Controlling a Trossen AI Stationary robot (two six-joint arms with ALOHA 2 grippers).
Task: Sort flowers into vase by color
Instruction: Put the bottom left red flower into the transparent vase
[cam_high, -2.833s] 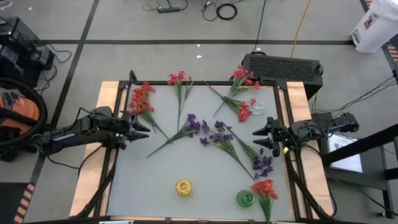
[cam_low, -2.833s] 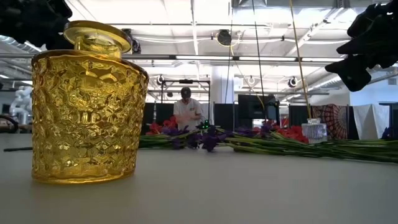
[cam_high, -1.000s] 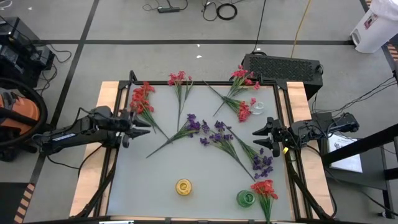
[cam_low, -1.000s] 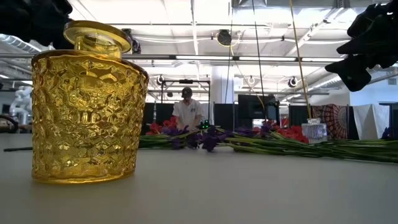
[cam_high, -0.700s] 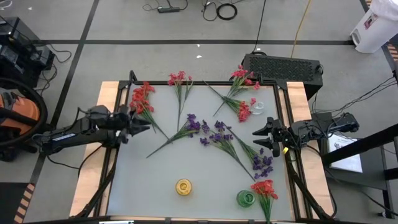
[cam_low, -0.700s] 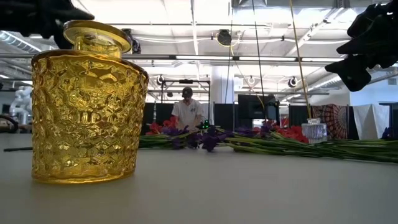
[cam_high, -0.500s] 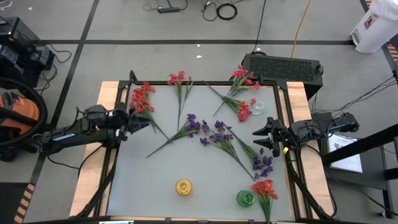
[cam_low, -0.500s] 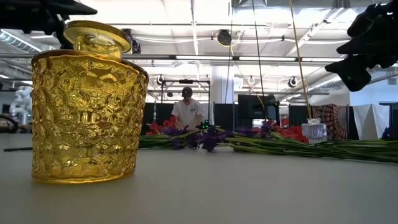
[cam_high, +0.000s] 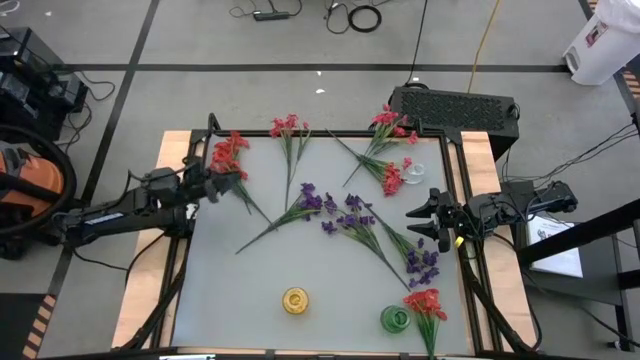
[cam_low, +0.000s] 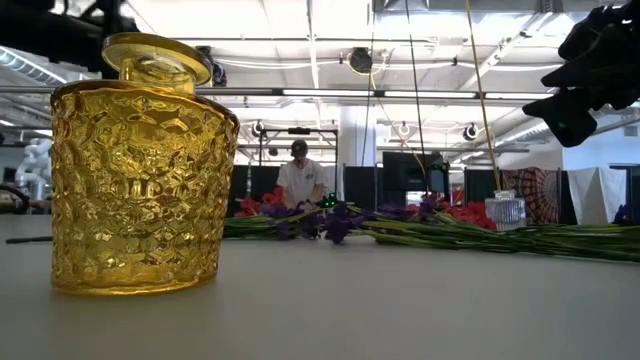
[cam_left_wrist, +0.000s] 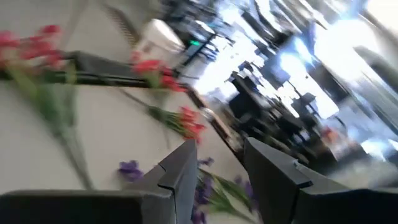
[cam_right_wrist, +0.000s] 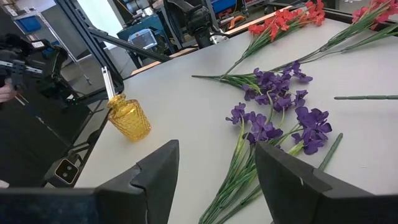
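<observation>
Flowers lie flat on the grey table: a red sprig (cam_high: 228, 153) at the far left, a pink one (cam_high: 288, 126), red and pink ones (cam_high: 390, 126) at the far right, purple sprigs (cam_high: 312, 201) (cam_right_wrist: 273, 93) in the middle, and more purple ones (cam_high: 424, 265). A yellow vase (cam_high: 295, 300) and a green vase (cam_high: 395, 318) stand near the front edge. A clear vase (cam_high: 415, 173) stands at the far right. My left gripper (cam_high: 218, 184) hovers open just short of the red sprig. My right gripper (cam_high: 412, 222) waits open at the right edge.
Another red sprig (cam_high: 426, 302) lies beside the green vase, its stem running off the near edge. A black frame (cam_high: 330, 134) borders the table. Beyond the far edge, a person (cam_low: 300, 180) stands in the room. Bare table shows at the near left (cam_high: 230, 290).
My left gripper has rolled about its own axis and swung its fingers toward the table's far edge, closer to the red sprig. In the low view it has slipped out above the yellow vase. No flower has moved.
</observation>
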